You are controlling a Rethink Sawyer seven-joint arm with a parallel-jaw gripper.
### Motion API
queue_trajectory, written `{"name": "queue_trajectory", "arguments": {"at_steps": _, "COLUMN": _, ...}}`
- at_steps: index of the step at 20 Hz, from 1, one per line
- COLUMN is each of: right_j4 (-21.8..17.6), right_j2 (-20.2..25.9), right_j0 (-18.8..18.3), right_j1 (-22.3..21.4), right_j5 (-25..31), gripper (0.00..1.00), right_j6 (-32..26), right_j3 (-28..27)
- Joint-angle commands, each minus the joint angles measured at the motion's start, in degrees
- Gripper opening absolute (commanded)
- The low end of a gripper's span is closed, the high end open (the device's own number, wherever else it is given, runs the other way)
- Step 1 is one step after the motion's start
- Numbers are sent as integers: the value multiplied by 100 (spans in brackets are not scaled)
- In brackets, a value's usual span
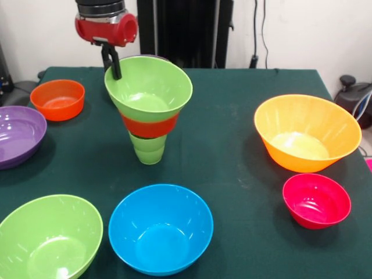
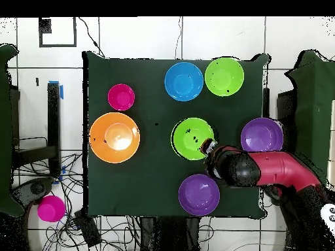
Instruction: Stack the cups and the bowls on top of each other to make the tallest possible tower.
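The dark green cloth-covered worktop (image 1: 232, 157) has its widest bare stretch in the middle, between the tower and the large orange plastic bowl (image 1: 307, 132); most loose bowls sit near its edges. In the front view, the purple plastic bowl (image 1: 18, 135) and the lime-green plastic bowl (image 1: 47, 238) are cut by the picture's left and lower edges, and the glossy blue plastic bowl (image 1: 160, 228) lies close to the near edge.

Counted loose on the worktop: two purple bowls, the second (image 2: 199, 194) plain only in the overhead view at the robot's side of the cloth, one lime-green, one blue, one large orange, one small orange-red bowl (image 1: 57, 99) and one small pink-red bowl (image 1: 317, 200). A further pink round thing (image 2: 50, 208) lies off the worktop among cables on the floor.

The tower (image 1: 149, 109) stands left of centre: a small light-green plastic tumbler (image 1: 149, 149) at the base, an orange-red bowl (image 1: 150, 125) above it, and a wide lime-green bowl (image 1: 149, 87) on top.

The black pincer (image 1: 113, 64), hanging from the red arm (image 2: 275, 170), sits at the far left rim of that top bowl, its fingers close together at the rim; whether they pinch the rim I cannot tell.
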Motion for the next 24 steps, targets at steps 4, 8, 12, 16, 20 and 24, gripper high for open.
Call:
{"name": "queue_trajectory", "arguments": {"at_steps": 4, "right_j4": -185, "right_j2": 243, "right_j0": -7, "right_j1": 356, "right_j5": 574, "gripper": 0, "right_j6": -1494, "right_j3": -852}}
{"name": "queue_trajectory", "arguments": {"at_steps": 8, "right_j4": -136, "right_j2": 331, "right_j0": -9, "right_j1": 459, "right_j5": 839, "gripper": 0, "right_j6": -1743, "right_j3": -1090}}
{"name": "queue_trajectory", "arguments": {"at_steps": 12, "right_j4": -123, "right_j2": 354, "right_j0": 8, "right_j1": 489, "right_j5": 936, "gripper": 0, "right_j6": -1747, "right_j3": -1173}}
{"name": "queue_trajectory", "arguments": {"at_steps": 16, "right_j4": -67, "right_j2": 131, "right_j0": 137, "right_j1": 288, "right_j5": 742, "gripper": 0, "right_j6": -1075, "right_j3": -887}}
{"name": "queue_trajectory", "arguments": {"at_steps": 20, "right_j4": 102, "right_j2": -142, "right_j0": 288, "right_j1": -21, "right_j5": 403, "gripper": 0, "right_j6": -200, "right_j3": -250}}
{"name": "queue_trajectory", "arguments": {"at_steps": 24, "right_j4": 497, "right_j2": -431, "right_j0": 446, "right_j1": -274, "right_j5": 311, "gripper": 0, "right_j6": 551, "right_j3": 312}}
